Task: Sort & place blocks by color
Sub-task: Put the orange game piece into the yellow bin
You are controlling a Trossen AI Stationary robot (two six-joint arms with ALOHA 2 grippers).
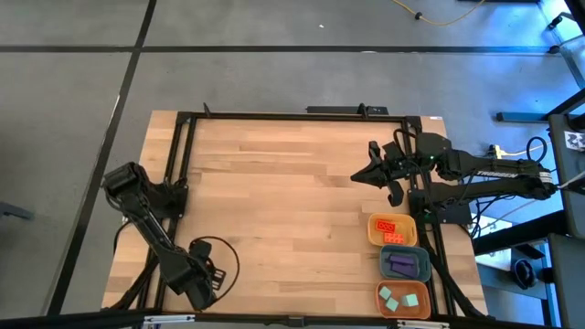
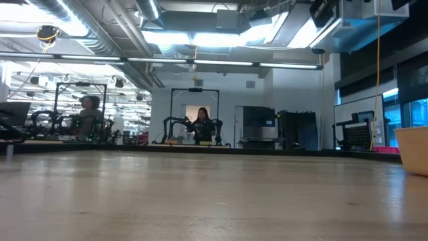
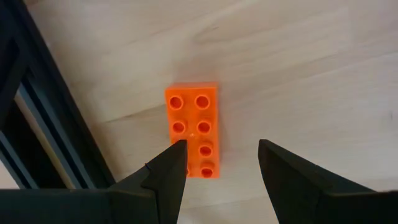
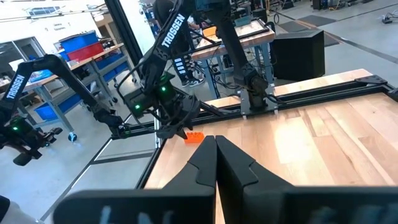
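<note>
Orange block (image 3: 193,130) lies flat on the wood table (image 1: 274,183) near its left front corner, under the left gripper (image 3: 221,165), whose jaws stand half open, one finger (image 3: 165,171) overlapping the block's edge, not gripping. Right gripper (image 4: 216,158) is closed, empty, over the table's right rear. Other blocks sit sorted in three trays (image 1: 402,265) at right front.

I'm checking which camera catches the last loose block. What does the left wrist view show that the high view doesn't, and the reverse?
Left wrist view only: an orange block lying flat on the wood, studs up, beside the black frame, with the left gripper above it, jaws open.

High view only: the right gripper, shut, and three trays at the right edge, the orange tray, blue-grey tray and yellow tray, holding sorted blocks.

Both: the wooden table.
</note>
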